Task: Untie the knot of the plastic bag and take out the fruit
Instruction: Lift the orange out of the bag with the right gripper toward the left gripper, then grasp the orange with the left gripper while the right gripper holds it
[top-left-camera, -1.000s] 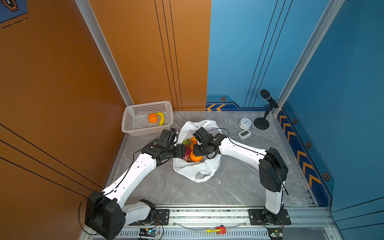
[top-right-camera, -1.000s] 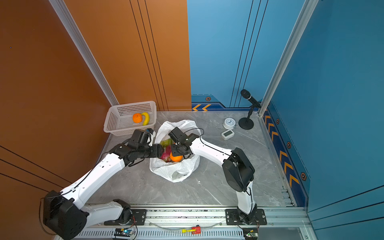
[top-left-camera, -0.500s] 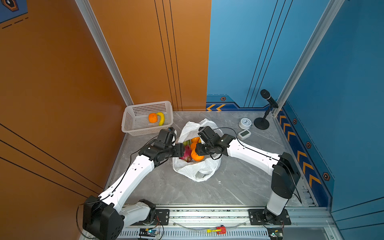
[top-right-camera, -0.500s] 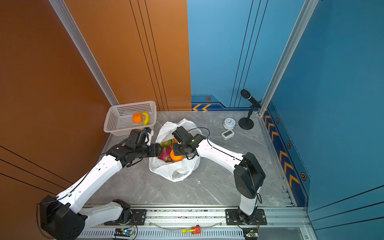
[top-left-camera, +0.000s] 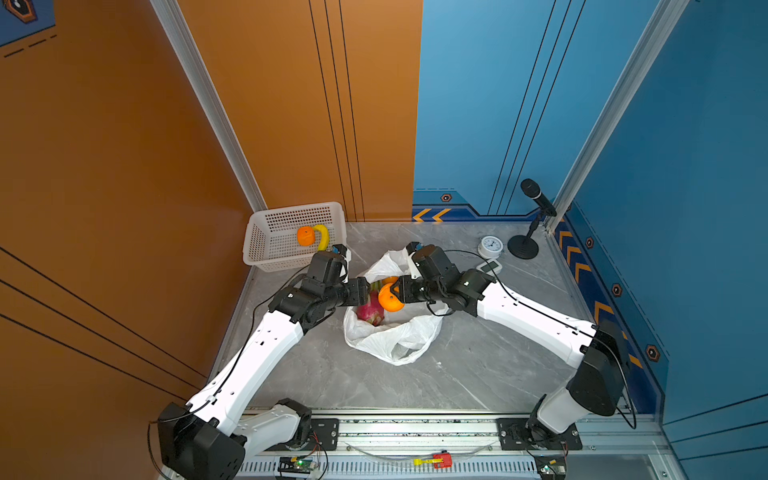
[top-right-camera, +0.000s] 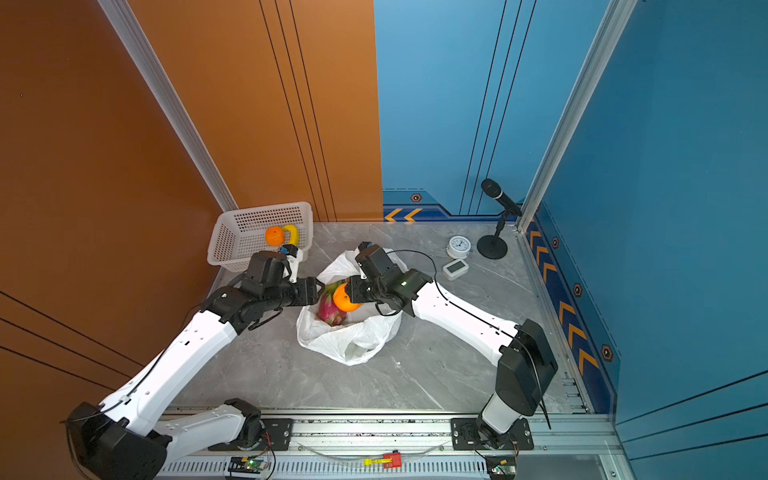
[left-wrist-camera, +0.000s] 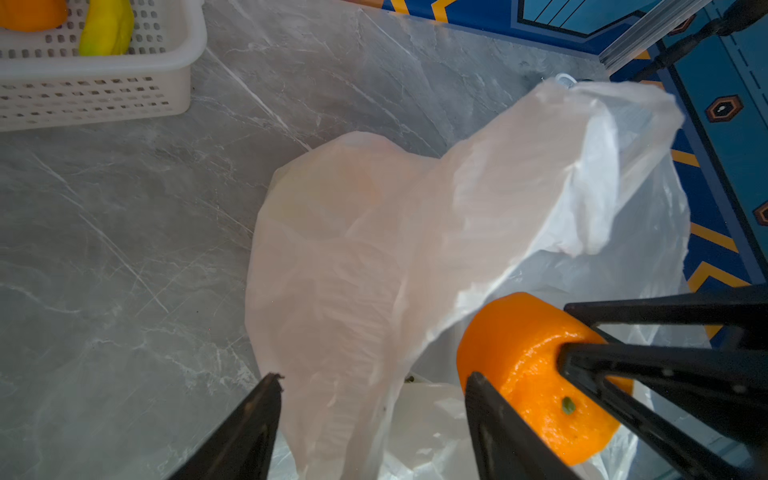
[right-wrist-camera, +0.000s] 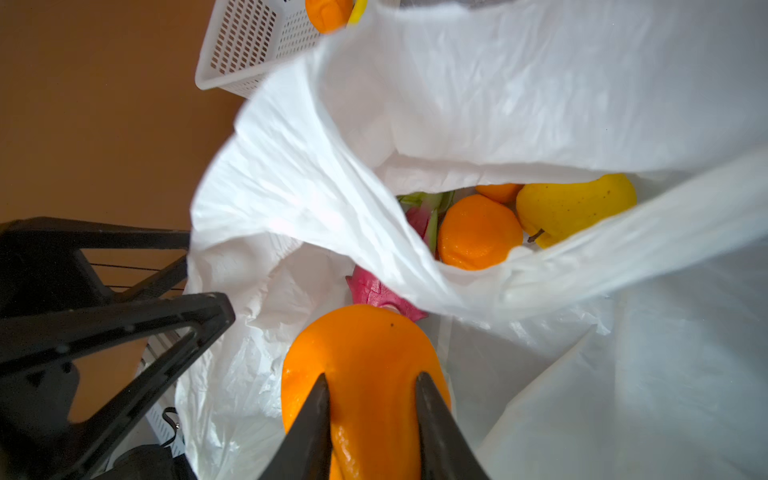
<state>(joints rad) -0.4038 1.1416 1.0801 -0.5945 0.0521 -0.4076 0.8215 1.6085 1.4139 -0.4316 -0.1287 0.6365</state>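
With the fingers (right-wrist-camera: 432, 419) of the right gripper (right-wrist-camera: 370, 376), pinching an orange (right-wrist-camera: 361, 345) and holding it just over the open mouth of the untied plastic bag (top-left-camera: 390, 336), likely for carrying out, while holding the left gripper (left-wrist-camera: 372, 376) wide astride a loose bag flap, apparently for leaving the remaining fruit (right-wrist-camera: 478, 232) reachable.

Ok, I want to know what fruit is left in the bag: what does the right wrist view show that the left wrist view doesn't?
Only the right wrist view looks into the bag: a second orange, a yellow pear-like fruit and a pink dragon fruit. Only the left wrist view shows the grey table. Both show the bag, the orange pinched by the right gripper, and the white basket.
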